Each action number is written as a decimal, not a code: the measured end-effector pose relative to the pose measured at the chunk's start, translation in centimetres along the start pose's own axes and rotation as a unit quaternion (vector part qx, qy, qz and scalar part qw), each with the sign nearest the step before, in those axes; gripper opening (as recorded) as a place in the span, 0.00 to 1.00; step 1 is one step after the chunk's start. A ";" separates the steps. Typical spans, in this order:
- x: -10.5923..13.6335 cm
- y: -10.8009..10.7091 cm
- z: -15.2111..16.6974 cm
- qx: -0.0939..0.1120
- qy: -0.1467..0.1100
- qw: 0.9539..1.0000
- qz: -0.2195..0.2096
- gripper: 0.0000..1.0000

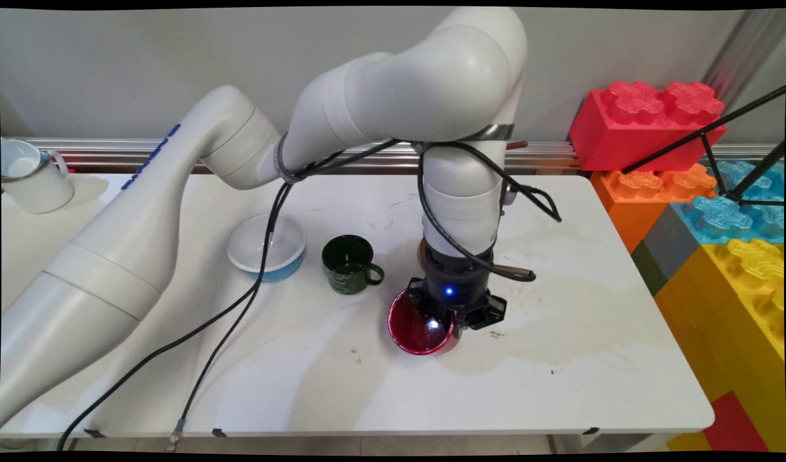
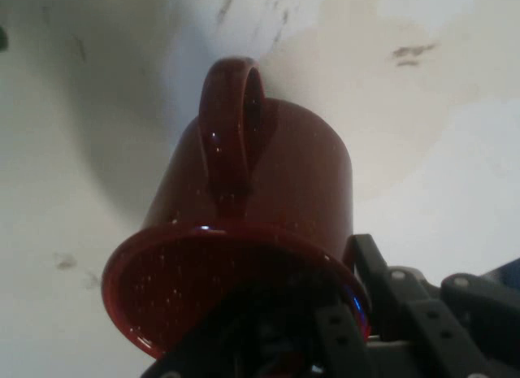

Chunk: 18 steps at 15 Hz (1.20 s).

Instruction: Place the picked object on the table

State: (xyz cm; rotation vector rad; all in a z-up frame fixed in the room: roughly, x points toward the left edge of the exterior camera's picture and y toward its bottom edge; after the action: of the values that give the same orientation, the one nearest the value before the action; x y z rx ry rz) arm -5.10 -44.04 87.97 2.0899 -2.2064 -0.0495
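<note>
Black two-finger gripper (image 1: 449, 316) is closed over the rim of the glossy red speckled enamel mug (image 1: 419, 330), one finger inside. Mug is tilted, at the white table (image 1: 559, 359)'s centre. Dark green enamel mug (image 1: 349, 264) at its 10 o'clock, apart.

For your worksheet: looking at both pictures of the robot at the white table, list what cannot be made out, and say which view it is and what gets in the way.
- Gripper fingertips: main view, hidden by the hand and the red mug; hand view, the inner one is lost in the dark inside the mug.
- Brown thing behind the wrist: main view, mostly hidden by the arm.
- Green mug lettering: main view, too small to read.
- White mug: main view, its left side cut off by the edge.
</note>
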 end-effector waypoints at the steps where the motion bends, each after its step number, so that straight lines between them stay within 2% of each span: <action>1: 0.4 0.1 0.3 0.010 -0.006 1.000 0.005 0.00; 5: 1.5 0.4 1.6 0.039 -0.036 0.998 0.016 0.00; 8: 2.0 0.8 2.4 0.053 -0.060 0.997 0.013 0.00; 12: 2.6 1.1 3.6 0.066 -0.089 0.994 0.011 0.00; 18: 3.5 1.1 5.4 0.076 -0.114 0.991 0.011 0.00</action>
State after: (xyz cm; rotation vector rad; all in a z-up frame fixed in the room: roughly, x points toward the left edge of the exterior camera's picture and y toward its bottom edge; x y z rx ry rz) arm -6.86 -47.76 82.88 2.2386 -2.4340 -0.1299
